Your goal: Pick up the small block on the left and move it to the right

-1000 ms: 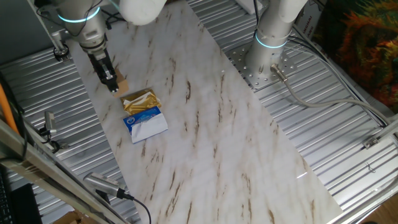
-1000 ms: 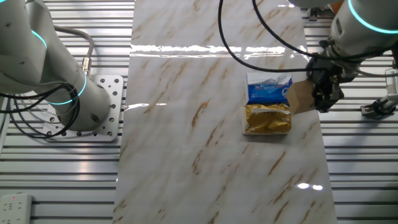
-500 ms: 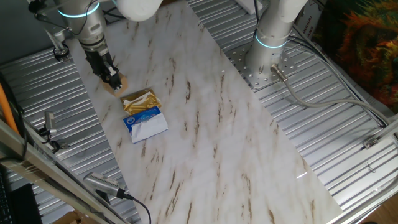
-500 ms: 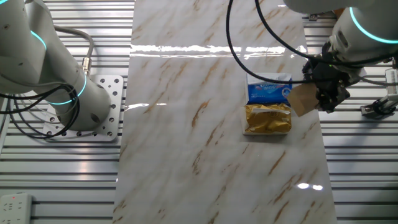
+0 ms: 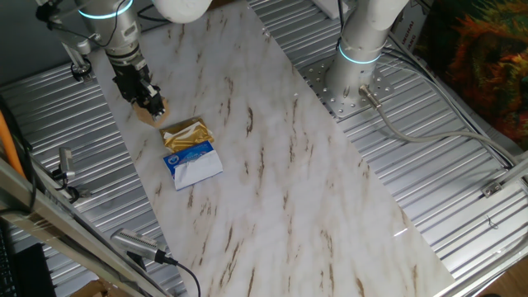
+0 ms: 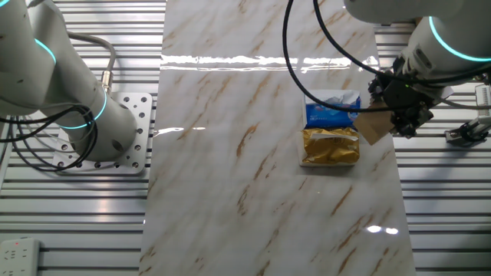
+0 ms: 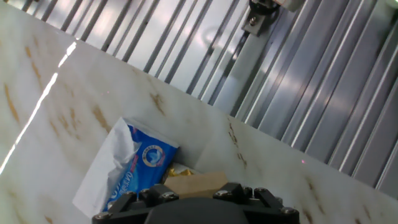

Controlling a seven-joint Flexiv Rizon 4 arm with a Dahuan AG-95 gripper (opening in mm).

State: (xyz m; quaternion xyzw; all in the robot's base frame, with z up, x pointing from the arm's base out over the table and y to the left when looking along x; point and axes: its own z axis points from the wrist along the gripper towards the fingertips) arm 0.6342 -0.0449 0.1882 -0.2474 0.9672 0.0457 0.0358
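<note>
**One block gripped, two packets on the marble**

You have three loose things here: one small block (image 6: 374, 127) and two packets. The block is a plain light-tan wooden cube with flat faces and sharp edges, smaller than either packet. Your gripper (image 6: 400, 116) has its jaws closed on it, and it sits tilted between them near the edge of the table (image 6: 253, 153), just beside the packets. In the one fixed view the block (image 5: 149, 112) shows below the dark gripper (image 5: 148, 101); it is held clear of the table.

The gold foil packet (image 6: 331, 146) is crinkled and shiny, roughly rectangular. The blue-and-white packet (image 6: 331, 110) lies touching it, glossy, with a torn white end visible in the hand view (image 7: 134, 165).

The table has a smooth, glossy, white marble-patterned top with brown veins, flanked by ribbed metal slats (image 5: 462, 165).
</note>
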